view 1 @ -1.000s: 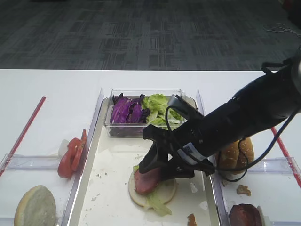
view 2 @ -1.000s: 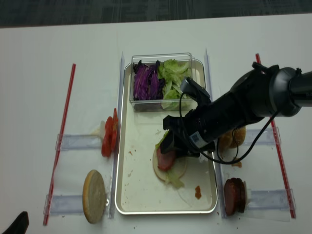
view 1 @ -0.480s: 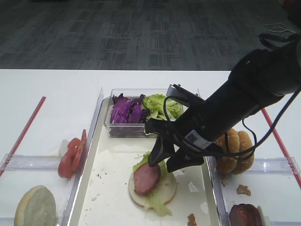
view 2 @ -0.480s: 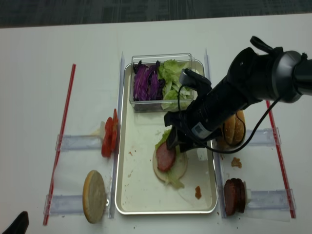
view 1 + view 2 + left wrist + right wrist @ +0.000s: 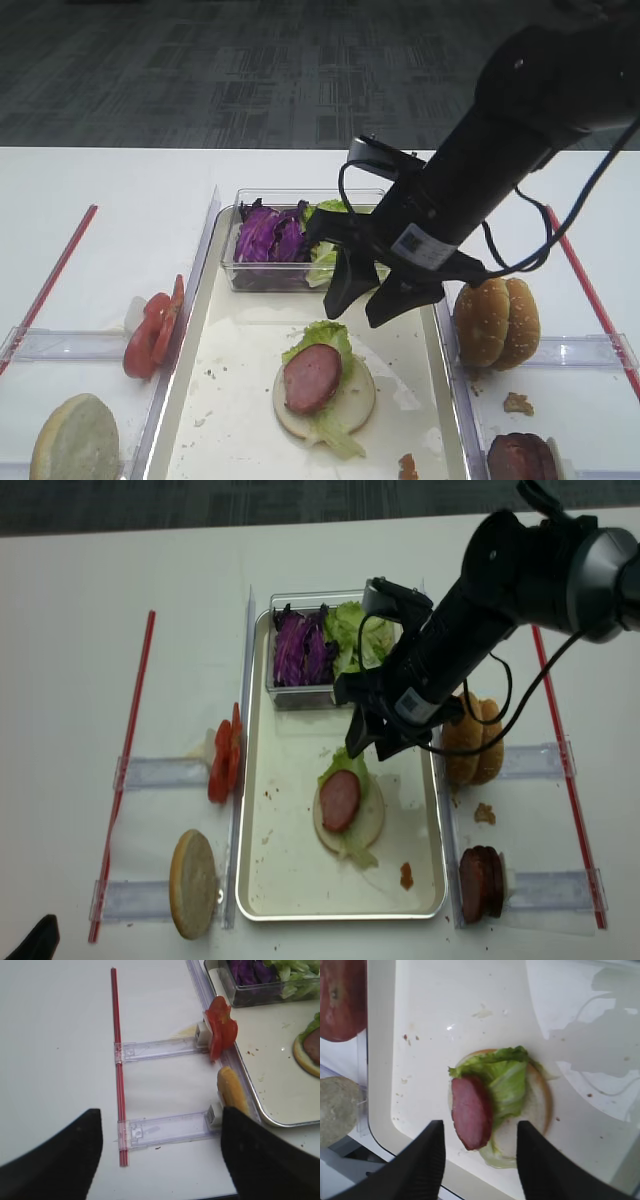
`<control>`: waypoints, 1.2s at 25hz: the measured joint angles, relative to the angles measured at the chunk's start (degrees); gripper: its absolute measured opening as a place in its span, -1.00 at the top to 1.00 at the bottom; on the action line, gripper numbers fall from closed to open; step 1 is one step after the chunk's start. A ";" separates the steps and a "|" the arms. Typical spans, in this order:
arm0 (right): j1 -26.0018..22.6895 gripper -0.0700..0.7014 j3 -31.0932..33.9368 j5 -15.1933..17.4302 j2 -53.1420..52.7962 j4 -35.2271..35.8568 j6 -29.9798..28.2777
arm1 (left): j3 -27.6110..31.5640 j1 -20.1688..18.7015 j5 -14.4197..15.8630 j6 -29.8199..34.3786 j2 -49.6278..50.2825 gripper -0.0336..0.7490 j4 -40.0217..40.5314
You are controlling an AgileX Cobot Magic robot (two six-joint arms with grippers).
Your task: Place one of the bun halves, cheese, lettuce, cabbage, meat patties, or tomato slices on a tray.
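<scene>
Since a second ago the right gripper (image 5: 372, 295) has let go of the patty (image 5: 312, 378) and risen off it; it now hangs above the tray (image 5: 205, 400) with its jaws spread and nothing between them, and its arm no longer covers the sesame bun (image 5: 497, 322).

The patty lies flat on a lettuce leaf (image 5: 322, 337), which lies on a pale bun half (image 5: 355, 398) near the middle of the tray. In the right wrist view the patty (image 5: 471, 1111) sits on the side of the bun half (image 5: 542, 1102) toward the tray's rim, overlapping the leaf (image 5: 507, 1077), and both fingers (image 5: 423, 1170) frame it from above without touching it.

At the far end of the tray a clear box (image 5: 238, 270) holds cabbage (image 5: 267, 235) on its left and more lettuce (image 5: 335, 222) on its right. Just left of the tray stand the tomato slices (image 5: 153, 328), upright on a clear holder (image 5: 60, 345); nearer the camera on that side is another bun half (image 5: 73, 440). Right of the tray are the sesame bun and, nearer the camera, more patties (image 5: 520, 458). A red strip (image 5: 50, 285) lies farther left of the tray.

The left gripper (image 5: 160, 1157) hovers over the white table (image 5: 55, 1060) left of the tray, jaws wide apart and holding nothing.
</scene>
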 joint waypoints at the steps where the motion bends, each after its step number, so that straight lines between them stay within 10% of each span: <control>1: 0.00 -0.12 -1.14 1.03 0.00 -2.00 1.67 | 0.00 0.00 0.00 0.00 0.00 -0.30 0.00; 11: 0.00 -0.12 -16.87 17.22 0.00 -26.34 18.41 | 0.00 0.00 0.00 0.00 0.00 -0.30 0.00; 30: -5.48 -0.26 -23.74 18.78 -0.04 -34.46 20.71 | 0.00 0.00 0.00 0.00 0.00 -0.30 0.00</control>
